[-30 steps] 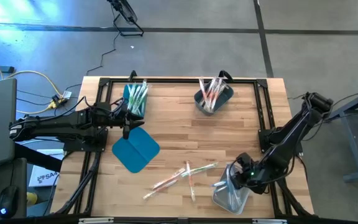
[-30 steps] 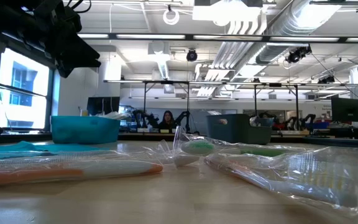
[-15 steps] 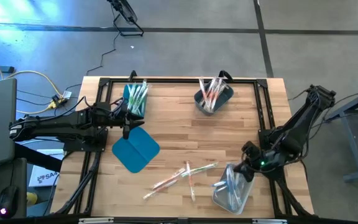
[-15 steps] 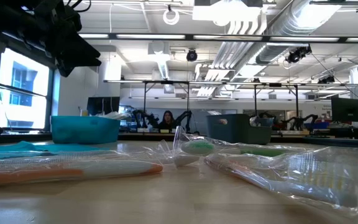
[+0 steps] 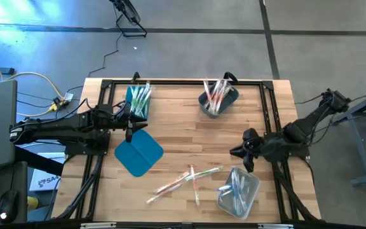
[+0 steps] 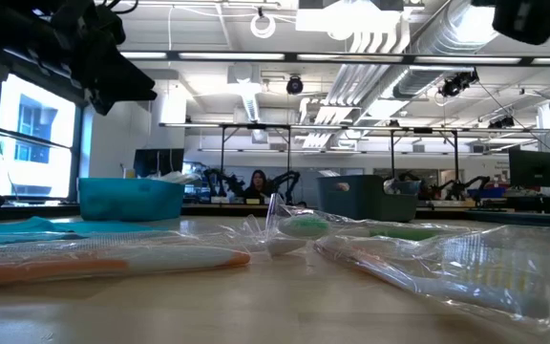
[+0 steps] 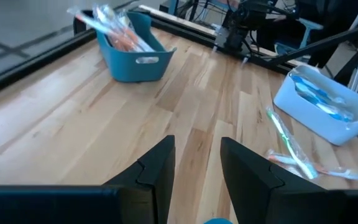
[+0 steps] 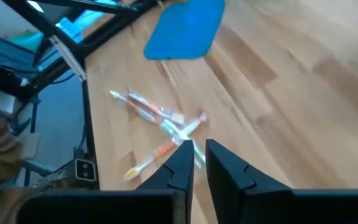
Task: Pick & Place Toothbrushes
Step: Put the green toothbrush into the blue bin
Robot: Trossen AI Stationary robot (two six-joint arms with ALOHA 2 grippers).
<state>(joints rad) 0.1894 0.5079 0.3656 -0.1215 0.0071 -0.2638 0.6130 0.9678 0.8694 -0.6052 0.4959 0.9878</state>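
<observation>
loose toothbrushes (image 5: pixel 186 181) on table (image 5: pixel 189 133) between lid (image 5: pixel 138 152) and bin (image 5: pixel 238 194)
</observation>
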